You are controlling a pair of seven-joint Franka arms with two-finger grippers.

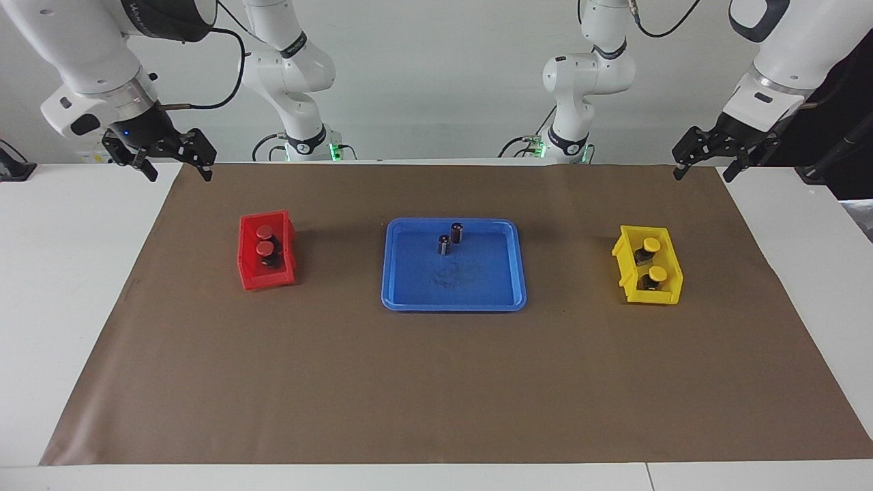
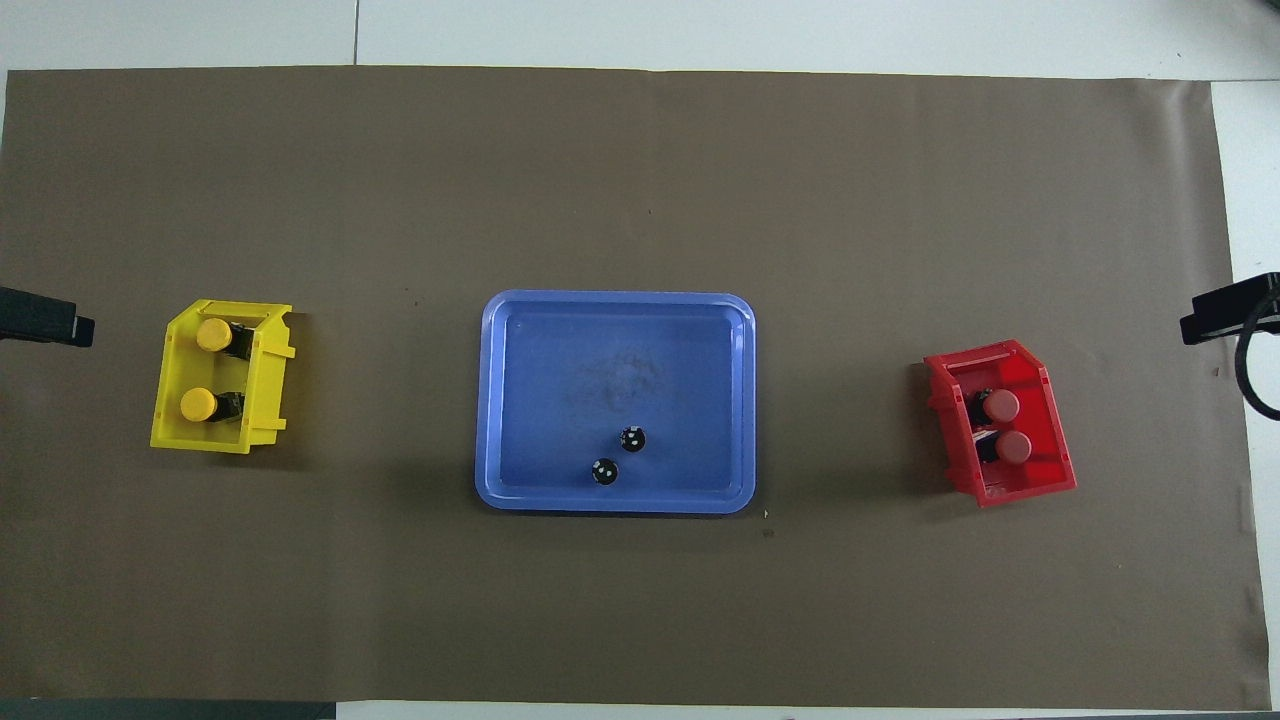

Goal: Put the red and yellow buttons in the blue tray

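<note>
- Two red buttons (image 1: 264, 243) are being held in the red bin (image 1: 249, 267), toward the right arm's end of the table; both are sitting upright, one nearer the robots than the other, close together.
- Two yellow buttons (image 1: 654, 260) are being held in the yellow bin (image 1: 628, 269), toward the left arm's end; they are standing apart from each other.
- The blue tray (image 1: 409, 286) is lying between the bins. No button is being carried in it; only two dark cylinders (image 1: 451, 239) are standing in its part nearer the robots.
- The right gripper (image 1: 176, 166) is being kept raised by the middle of the mat's short edge, fingers spread apart, nothing held. The left gripper (image 1: 704, 166) is likewise being kept by the middle of the opposite short edge, fingers apart and empty. Both arms are waiting.
- Handling, as judged: the buttons are being taken as light, rigid plastic. The round caps are likely smooth and prone to slipping, so the blocky dark base is being recommended as the grip point, approached from above.
- Bin walls are crowding the buttons, so finger clearance is being flagged as the main risk.
</note>
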